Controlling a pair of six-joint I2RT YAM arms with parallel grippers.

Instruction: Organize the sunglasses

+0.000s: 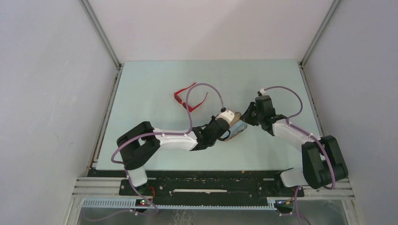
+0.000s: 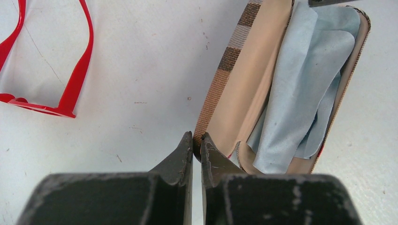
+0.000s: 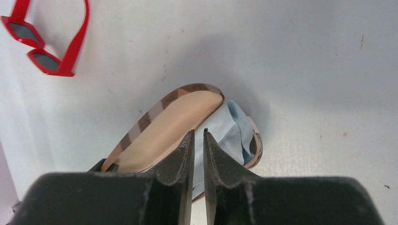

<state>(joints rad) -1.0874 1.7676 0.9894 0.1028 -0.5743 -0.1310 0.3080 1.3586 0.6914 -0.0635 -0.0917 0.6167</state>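
Observation:
The red sunglasses (image 1: 190, 98) lie unfolded on the table, lenses down, left of and beyond the case (image 2: 70, 89) (image 3: 47, 61). The brown plaid case (image 1: 238, 131) is open, its tan lid raised (image 2: 248, 93) (image 3: 173, 112). My left gripper (image 1: 229, 133) (image 2: 197, 138) is shut on the plaid rim of the lid's near end. A pale blue cloth (image 2: 305, 93) (image 3: 232, 126) lies crumpled inside the case. My right gripper (image 1: 245, 116) (image 3: 198, 133) is at the case's far end, jaws closed to a narrow slit above the cloth.
The two arms meet over the case at mid-table, with purple cables looping above them. Metal rails and white walls (image 1: 56, 93) bound the table on the left, right and back. Bare table surface (image 1: 155, 79) surrounds the sunglasses.

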